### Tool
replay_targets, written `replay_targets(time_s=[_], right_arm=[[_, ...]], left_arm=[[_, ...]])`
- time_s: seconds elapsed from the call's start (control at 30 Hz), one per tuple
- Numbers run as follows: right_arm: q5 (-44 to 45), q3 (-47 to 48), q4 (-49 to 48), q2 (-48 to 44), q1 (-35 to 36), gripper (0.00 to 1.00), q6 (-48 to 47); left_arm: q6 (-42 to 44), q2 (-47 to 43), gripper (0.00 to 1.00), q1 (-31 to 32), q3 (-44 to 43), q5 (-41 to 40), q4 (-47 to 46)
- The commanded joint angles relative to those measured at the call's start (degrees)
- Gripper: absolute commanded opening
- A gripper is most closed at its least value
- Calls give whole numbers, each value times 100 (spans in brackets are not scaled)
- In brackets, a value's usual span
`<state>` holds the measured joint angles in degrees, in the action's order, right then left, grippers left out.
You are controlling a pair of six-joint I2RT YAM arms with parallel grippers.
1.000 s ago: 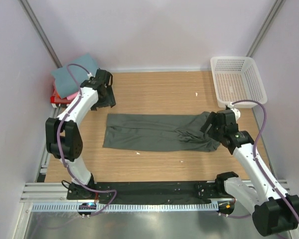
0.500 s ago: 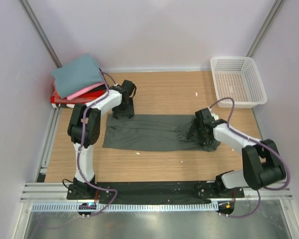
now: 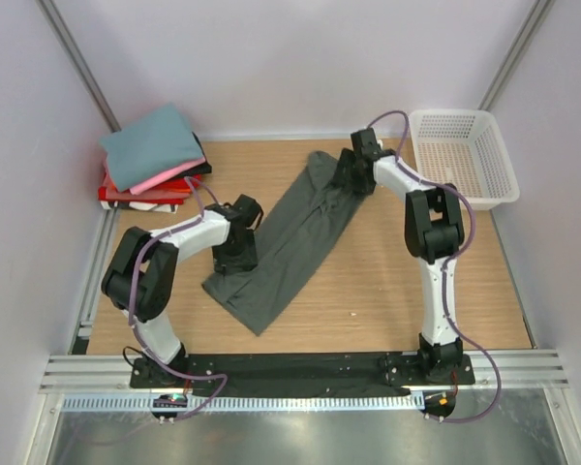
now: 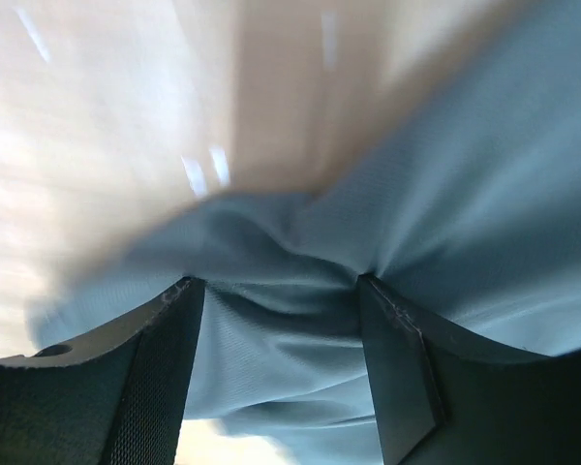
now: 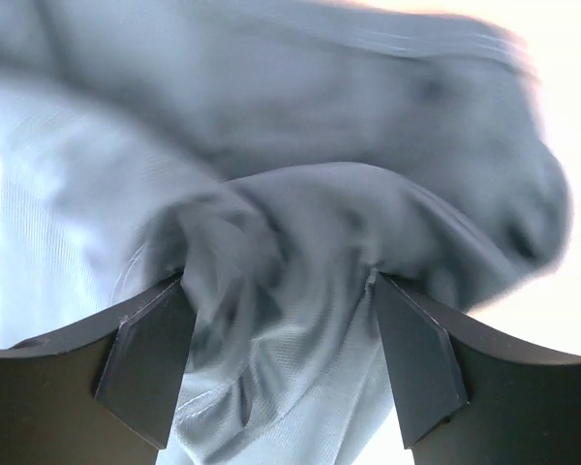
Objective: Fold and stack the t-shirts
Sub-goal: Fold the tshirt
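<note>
Table (image 3: 397, 281): wrist views show left tool (image 4: 276, 281), right tool (image 5: 277, 279) pinching shirt (image 3: 290, 232).

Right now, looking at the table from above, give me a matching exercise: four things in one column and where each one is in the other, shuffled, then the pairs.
1. grey-green shirt
2. white basket
3. teal-blue shirt
4. right end effector

A. far right corner
B. top of the pile, far left
C. laid diagonally across the middle
D. at the far end of the diagonal cloth, fabric bunched between its fingers

Pairs: 1-C, 2-A, 3-B, 4-D.
</note>
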<state>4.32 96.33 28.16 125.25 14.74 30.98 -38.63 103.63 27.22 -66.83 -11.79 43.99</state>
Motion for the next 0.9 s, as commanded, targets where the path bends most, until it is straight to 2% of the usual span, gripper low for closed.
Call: replay_targets(time_s=[0.0, 0.03, 0.1, 0.17, 0.27, 0.4, 0.6, 0.7, 0.77, 0.8, 0.83, 0.87], right_arm=[[-1000, 1489, 302, 1007, 142, 79, -610], [-1125, 2320, 382, 1567, 160, 79, -654], [-1406, 3376, 575, 2079, 204, 79, -725], [-1644, 3829, 620, 2573, 231, 79, -708], [-1750, 3894, 384, 2698, 240, 80, -620], [-2109, 3656, -415, 2750, 248, 80, -497], [-2558, 3769, -918, 3048, 240, 84, -567], [-2857, 4347, -778, 3224, 240, 89, -611], [-2884, 4525, -576, 3138, 248, 90, -742], [-2623, 4326, -575, 2954, 248, 93, -804], [-2455, 4071, -653, 2491, 248, 94, -848], [-2288, 3782, -776, 2173, 248, 96, -935]], left_arm=[[-592, -633, 65, 536, 740, 510, -92], [-706, -738, 65, 695, 915, 737, -214], [-1100, -1001, 65, 1159, 1250, 897, -337], [-1330, -1117, 66, 1399, 1443, 1143, -496], [-1533, -1293, 66, 1663, 1410, 1144, -453], [-1770, -1679, 68, 1812, 1357, 1696, -566], [-2200, -2118, 69, 2103, 1356, 2162, -558], [-2359, -2619, 68, 2243, 1409, 2015, -541], [-2290, -2978, 69, 2261, 1244, 1568, -190], [-2237, -3094, 70, 2261, 1112, 1314, 3], [-2175, -3182, 70, 2261, 1015, 658, 422], [-2062, -3279, 72, 2252, 814, 452, 609]])
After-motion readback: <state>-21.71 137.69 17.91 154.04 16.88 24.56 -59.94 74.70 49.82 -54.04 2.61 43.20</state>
